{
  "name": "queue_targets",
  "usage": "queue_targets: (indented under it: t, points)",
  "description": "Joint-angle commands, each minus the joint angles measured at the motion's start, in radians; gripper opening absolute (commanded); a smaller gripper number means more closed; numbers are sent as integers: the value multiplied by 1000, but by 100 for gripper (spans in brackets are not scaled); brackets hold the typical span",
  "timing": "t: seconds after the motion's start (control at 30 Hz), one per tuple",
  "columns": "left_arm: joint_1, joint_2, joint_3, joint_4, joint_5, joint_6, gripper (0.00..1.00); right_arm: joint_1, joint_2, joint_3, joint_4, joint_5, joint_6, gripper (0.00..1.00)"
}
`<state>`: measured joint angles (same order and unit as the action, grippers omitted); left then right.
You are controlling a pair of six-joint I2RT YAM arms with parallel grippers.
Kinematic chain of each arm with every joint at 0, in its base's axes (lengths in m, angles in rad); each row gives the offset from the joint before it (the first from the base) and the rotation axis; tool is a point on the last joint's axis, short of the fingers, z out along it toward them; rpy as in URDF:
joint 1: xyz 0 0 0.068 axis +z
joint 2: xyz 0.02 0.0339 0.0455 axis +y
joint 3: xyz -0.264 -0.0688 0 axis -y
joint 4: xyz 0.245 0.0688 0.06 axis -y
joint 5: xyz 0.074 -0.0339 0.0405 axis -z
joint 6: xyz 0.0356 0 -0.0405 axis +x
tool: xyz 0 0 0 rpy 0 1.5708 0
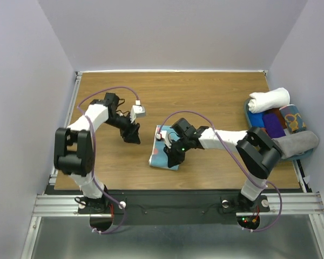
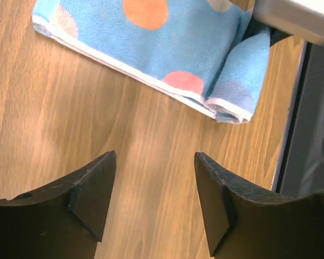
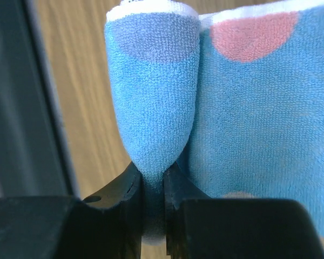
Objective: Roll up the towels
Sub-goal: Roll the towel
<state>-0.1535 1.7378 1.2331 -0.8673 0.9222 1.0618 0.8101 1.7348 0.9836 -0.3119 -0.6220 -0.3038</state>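
One light blue towel [image 1: 158, 157] with orange and coral dots is laid flat near the middle of the wooden table [image 1: 221, 97], closer to the front rail than to the back wall. Bare wood is seen on every side of it. There is a broad stretch behind, a wide strip to its right as far as the basket [image 1: 247, 111] at the right-hand edge, and a narrower strip in front. The table is closed in by pale walls [image 1: 21, 81] at the left, back and right.

The right gripper [image 3: 153, 174] is clenched on a turned-up fold [image 3: 151, 97] at one end of the towel. The cloth is pinched between both fingers, and the rest of the towel is spread flat just beside the fold. The left gripper [image 2: 155, 162] is released, its jaws spread wide with only bare wood between them. It is held just short of the towel's white-hemmed long edge, not touching it. In the overhead view it is seen to the left of the towel, apart from the right gripper.

Two arms, two grippers and one towel on the table are counted. In the basket, one white roll [image 1: 268, 100] and one grey roll [image 1: 298, 143] are seen. At least three further cloths are packed between them: a blue cloth [image 1: 256, 120], a purple cloth [image 1: 274, 123] and a patterned cloth [image 1: 294, 119].
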Motion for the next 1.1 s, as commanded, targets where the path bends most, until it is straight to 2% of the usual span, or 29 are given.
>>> queue_targets:
  t: [0.0, 0.07, 0.1, 0.17, 0.2, 0.23, 0.3, 0.33, 0.47, 0.63, 0.73, 0.87, 0.93, 0.97, 1.0, 1.07]
  points:
    - [-47, -257, -182, 235, -63, -106, 73, -41, 117, 58, -154, -217, 40, 1]
    - [-95, -384, -283, 333, -170, -105, 74, -75, 170, 79, -177, -289, 38, 1]
    - [-130, -385, -320, 358, -204, -105, 75, -87, 170, 90, -187, -313, 38, 1]
    - [-248, -522, -427, 433, -316, -59, 75, -107, 230, 121, -216, -363, 17, 1]
    - [-286, -552, -461, 454, -347, -51, 75, -109, 247, 128, -222, -373, 14, 1]
    - [-370, -578, -493, 512, -377, -52, 76, -115, 261, 148, -233, -381, 6, 1]
    - [-441, -635, -572, 562, -460, -54, 77, -124, 308, 167, -260, -418, -1, 1]
    - [-522, -646, -592, 609, -488, -59, 78, -127, 322, 187, -268, -427, -7, 1]
    - [-682, -646, -696, 734, -644, -65, 78, -146, 393, 227, -299, -459, -9, 3]
    - [-782, -564, -707, 783, -674, -66, 78, -187, 460, 263, -325, -498, 2, 5]
    - [-816, -522, -713, 820, -698, -74, 75, -204, 482, 282, -340, -509, 0, 6]
    - [-833, -445, -698, 830, -737, -106, 56, -207, 482, 297, -360, -505, -6, 8]
    - [-833, -403, -690, 809, -760, -117, 23, -213, 467, 302, -368, -481, -3, 11]
    - [-833, -396, -690, 800, -760, -112, 23, -218, 459, 303, -368, -481, -3, 13]
    - [-833, -393, -692, 789, -764, -111, 12, -224, 451, 305, -369, -461, 2, 16]
    - [-828, -380, -684, 751, -758, -114, 1, -253, 421, 311, -369, -443, 17, 30]
